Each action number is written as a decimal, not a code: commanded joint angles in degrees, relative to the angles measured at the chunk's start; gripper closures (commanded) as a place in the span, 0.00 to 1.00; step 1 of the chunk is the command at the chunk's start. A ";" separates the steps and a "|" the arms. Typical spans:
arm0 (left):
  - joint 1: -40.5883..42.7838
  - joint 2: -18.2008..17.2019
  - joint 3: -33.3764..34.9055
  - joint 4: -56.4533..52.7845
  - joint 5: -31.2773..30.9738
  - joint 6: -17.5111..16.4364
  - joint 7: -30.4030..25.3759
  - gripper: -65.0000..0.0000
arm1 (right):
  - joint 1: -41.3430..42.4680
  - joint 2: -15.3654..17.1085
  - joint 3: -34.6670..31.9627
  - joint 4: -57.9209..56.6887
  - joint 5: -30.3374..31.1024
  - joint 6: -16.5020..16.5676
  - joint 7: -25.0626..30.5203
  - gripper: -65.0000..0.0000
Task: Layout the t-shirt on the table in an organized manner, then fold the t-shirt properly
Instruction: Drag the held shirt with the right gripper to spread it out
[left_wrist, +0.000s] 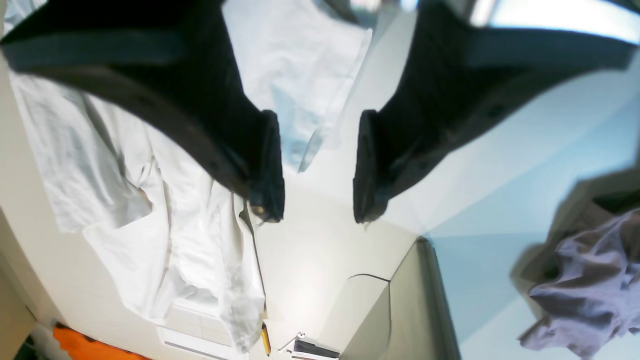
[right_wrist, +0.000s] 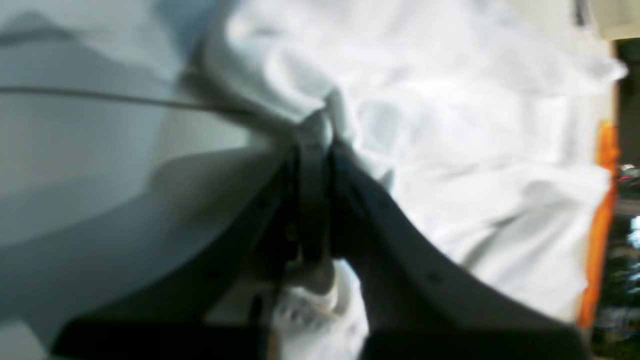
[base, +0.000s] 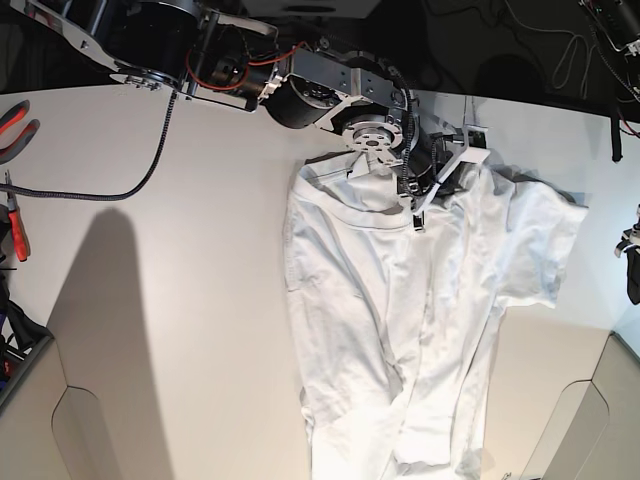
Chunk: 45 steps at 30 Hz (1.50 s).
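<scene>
1. While you look down from the base view, your wrinkled white cotton t-shirt (base: 420, 310) lies lengthwise on the wide matte white tabletop (base: 170, 300), right of centre, running from the far edge down to the near edge.
2. One short sleeve (base: 545, 245) spreads out to the right in that view; the body is creased in long folds and partly doubled over itself.
3. Your right claw (base: 425, 200) sits at the far end of the shirt, and the right wrist view shows its black jaws closed together on a bunched fold of the white cloth (right_wrist: 312, 135). That picture is blurred, so which part of the garment it pinches is probably the collar end, but you cannot be sure.
4. Your left claw (left_wrist: 317, 170) hangs above the tabletop with its black jaws spread apart and nothing between them.
5. Below it, the shirt (left_wrist: 165, 220) lies to one side and bare tabletop (left_wrist: 320, 260) shows in the gap.
</scene>
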 joint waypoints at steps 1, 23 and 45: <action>-0.52 -2.03 -0.37 1.01 1.20 -0.09 -3.50 0.59 | 1.11 -1.25 0.22 2.25 -1.64 -1.60 1.14 1.00; -7.87 -20.59 -17.64 1.01 7.61 12.48 -1.36 0.59 | 11.96 -1.25 46.05 40.35 7.45 -2.56 0.20 1.00; -7.28 -7.04 4.09 0.87 -1.14 2.97 2.95 0.59 | 20.41 8.94 76.35 6.58 26.16 15.28 -1.73 0.49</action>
